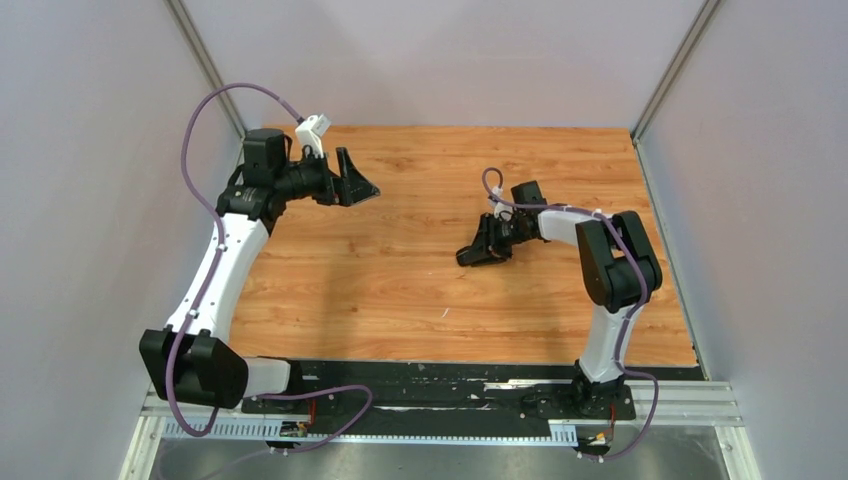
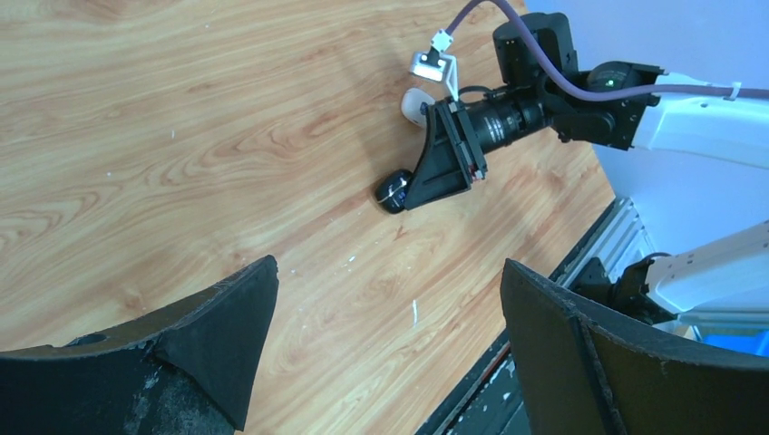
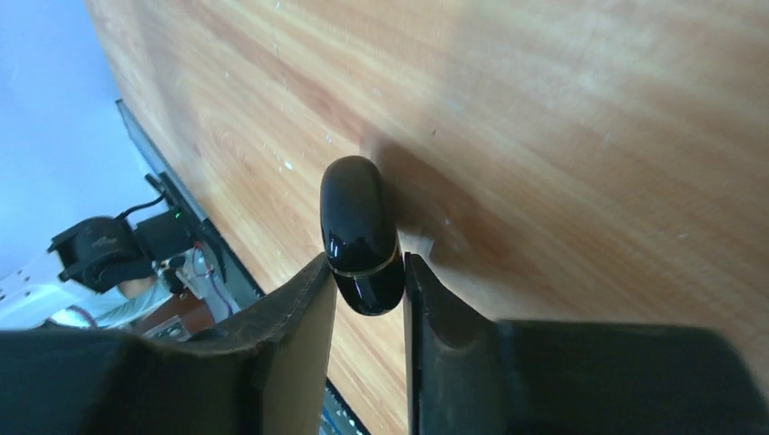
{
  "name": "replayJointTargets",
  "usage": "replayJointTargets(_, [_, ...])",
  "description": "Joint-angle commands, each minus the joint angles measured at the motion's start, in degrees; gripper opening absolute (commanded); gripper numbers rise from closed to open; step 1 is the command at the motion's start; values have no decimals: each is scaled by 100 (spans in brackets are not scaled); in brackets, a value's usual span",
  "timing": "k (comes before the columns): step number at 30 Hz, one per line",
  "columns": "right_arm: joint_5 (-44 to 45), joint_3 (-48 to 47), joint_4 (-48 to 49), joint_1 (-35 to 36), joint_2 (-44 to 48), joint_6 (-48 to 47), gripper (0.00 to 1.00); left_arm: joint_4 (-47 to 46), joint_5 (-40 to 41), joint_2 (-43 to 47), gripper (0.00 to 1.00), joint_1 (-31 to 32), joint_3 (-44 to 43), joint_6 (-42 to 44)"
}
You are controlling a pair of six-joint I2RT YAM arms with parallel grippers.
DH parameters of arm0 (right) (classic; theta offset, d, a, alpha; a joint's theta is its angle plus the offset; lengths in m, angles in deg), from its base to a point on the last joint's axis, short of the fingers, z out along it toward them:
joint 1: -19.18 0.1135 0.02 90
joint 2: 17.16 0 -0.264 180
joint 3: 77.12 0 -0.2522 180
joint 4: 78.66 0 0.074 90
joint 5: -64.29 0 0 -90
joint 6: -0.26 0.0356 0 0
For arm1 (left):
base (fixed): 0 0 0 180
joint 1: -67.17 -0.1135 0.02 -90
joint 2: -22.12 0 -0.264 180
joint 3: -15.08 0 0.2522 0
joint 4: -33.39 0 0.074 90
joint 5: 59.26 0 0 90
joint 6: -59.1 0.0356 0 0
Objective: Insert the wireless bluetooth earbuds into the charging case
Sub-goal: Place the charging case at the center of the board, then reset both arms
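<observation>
Case (image 3: 358,217), black, lid closed, lies right of the worktop (image 1: 380,290) centre, clamped by the right gripper (image 3: 367,265). Earbuds not discernible, so whether they are inside cannot be told. Left gripper (image 1: 355,185) gapes empty near far-left corner

The charging case (image 3: 361,231) lies on the table (image 1: 400,290) right of centre, between the fingers of the right gripper (image 3: 367,272); possibly a second case (image 2: 414,104) sits just behind that gripper.

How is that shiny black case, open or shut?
Shut. The black case shows its lid flush, only a thin gold seam, pinched between the right arm's fingers.
</observation>
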Motion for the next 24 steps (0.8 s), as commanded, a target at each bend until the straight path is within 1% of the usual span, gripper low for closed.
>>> replayJointTargets(1, [688, -366, -219, 38, -89, -322, 47, 91, -32, 145, 98, -59, -87, 308])
replayJointTargets(2, [789, -434, -316, 35, -3, -434, 59, 106, -3, 132, 99, -59, -90, 351])
replayJointTargets(4, [1042, -552, -513, -44, 314, -625, 96, 111, 72, 113, 100, -59, -88, 411])
replayJointTargets(5, [1099, -576, -568, -119, 502, -649, 100, 111, 154, 104, 100, -59, -81, 471])
replayJointTargets(8, [1157, -664, -592, -346, 1203, -692, 100, 84, 387, 82, 100, -58, -71, 674])
replayJointTargets(10, [1153, -758, -642, -452, 1760, -856, 100, 56, 662, 89, 100, -54, -75, 964])
replayJointTargets(11, [1290, -810, -678, -483, 2035, -985, 100, 43, 992, 107, 100, -52, -75, 1113])
replayJointTargets(12, [1750, -836, -702, -487, 2349, -954, 100, 28, 1166, 115, 100, -57, -84, 1195])
replayJointTargets(14, [2945, -947, -891, -525, 2865, -672, 100, 40, 1650, 125, 100, -59, -128, 1464])
replayJointTargets(15, [3285, -1077, -1059, -567, 3050, -628, 100, 36, 1977, 114, 100, -59, -150, 1574])
replayJointTargets(17, [4031, -1311, -1269, -621, 3332, -596, 100, -128, 2345, 112, 100, -59, -209, 1763])
replayJointTargets(19, [4648, -1432, -1320, -628, 3564, -644, 100, -433, 2519, 173, 100, -59, -179, 2073])
replayJointTargets(20, [4872, -1447, -1324, -634, 3691, -711, 100, -548, 2592, 242, 100, -59, -94, 2136])
replayJointTargets(21, [4875, -1450, -1314, -628, 3739, -785, 100, -770, 2612, 267, 100, -59, -45, 2239])
replayJointTargets(24, [4896, -1252, -1261, -638, 3880, -736, 100, -976, 2540, 255, 100, -59, 161, 2333])
